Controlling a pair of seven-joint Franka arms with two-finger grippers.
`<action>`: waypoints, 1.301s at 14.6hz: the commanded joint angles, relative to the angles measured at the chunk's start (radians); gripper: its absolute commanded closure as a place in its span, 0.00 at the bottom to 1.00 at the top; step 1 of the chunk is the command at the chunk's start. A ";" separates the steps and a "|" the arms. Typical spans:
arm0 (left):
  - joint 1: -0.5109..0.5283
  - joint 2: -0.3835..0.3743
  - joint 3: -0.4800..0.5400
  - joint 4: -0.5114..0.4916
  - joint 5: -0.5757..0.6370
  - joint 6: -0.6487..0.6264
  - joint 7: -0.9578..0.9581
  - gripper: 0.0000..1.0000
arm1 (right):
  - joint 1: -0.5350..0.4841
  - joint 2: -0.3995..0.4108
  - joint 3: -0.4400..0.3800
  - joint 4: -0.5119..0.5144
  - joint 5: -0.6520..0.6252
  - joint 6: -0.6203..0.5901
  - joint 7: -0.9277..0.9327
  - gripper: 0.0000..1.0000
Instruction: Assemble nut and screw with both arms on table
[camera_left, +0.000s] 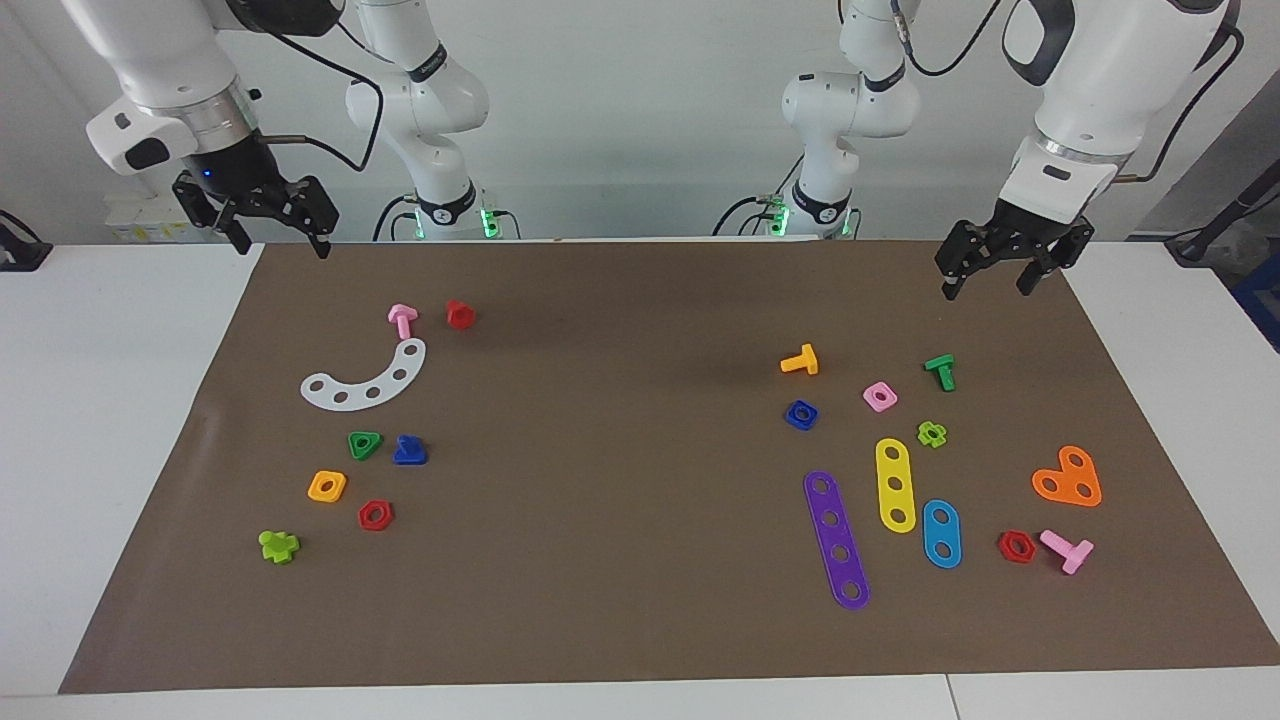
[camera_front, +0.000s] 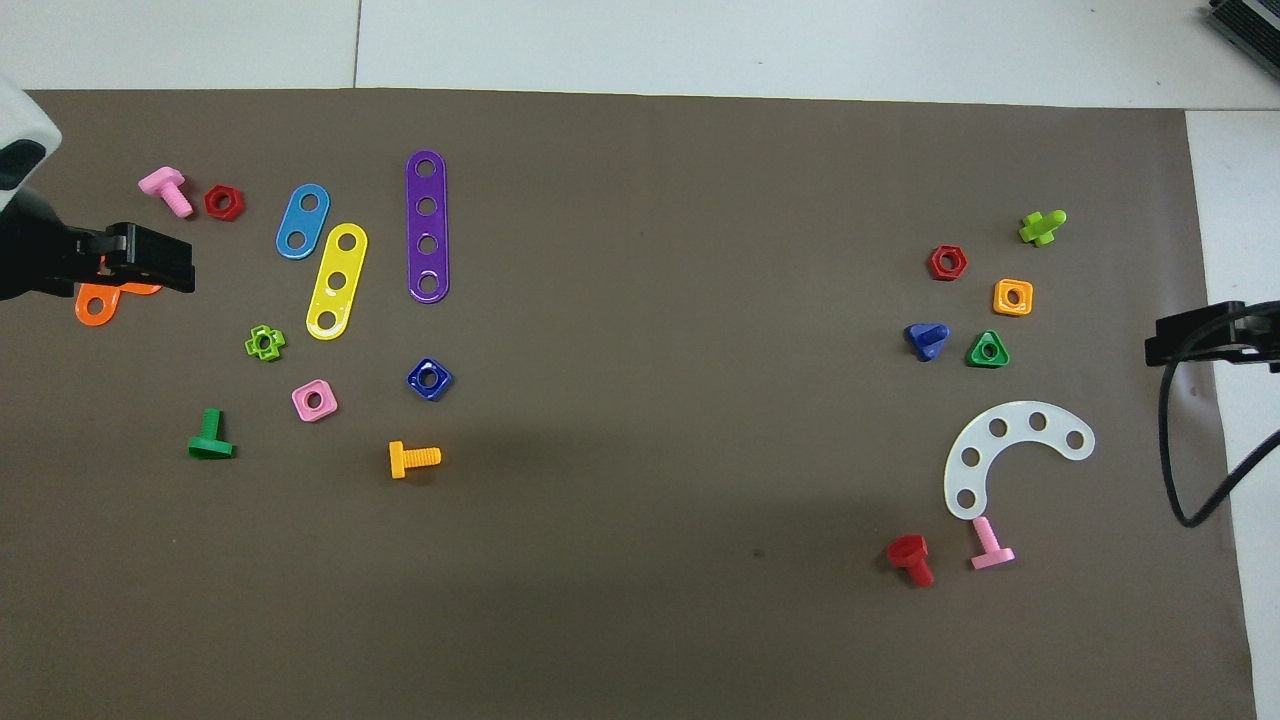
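We see the small blue plastic square nut toward our left arm's end of the table, the blue plastic triangular-headed screw toward our right arm's. Left gripper and right gripper hang spread wide, empty, each arm closest to its own part.

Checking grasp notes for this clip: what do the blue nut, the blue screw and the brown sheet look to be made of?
The nut: likely moulded plastic, glossy, with highlights on its rounded corners. The screw: apparently the same smooth, saturated blue plastic. The brown sheet: matte, paper-like or thin card; faint creases show, but this is uncertain.
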 joint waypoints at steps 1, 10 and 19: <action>0.004 -0.024 -0.005 -0.024 0.018 0.001 -0.012 0.00 | -0.008 -0.026 0.006 -0.031 0.001 0.004 -0.012 0.00; 0.004 -0.024 -0.005 -0.024 0.018 -0.001 -0.014 0.00 | 0.000 0.006 0.006 -0.093 0.038 0.111 -0.091 0.00; 0.006 -0.024 -0.005 -0.026 0.018 0.002 -0.011 0.00 | 0.061 0.273 0.007 -0.339 0.098 0.693 -0.372 0.00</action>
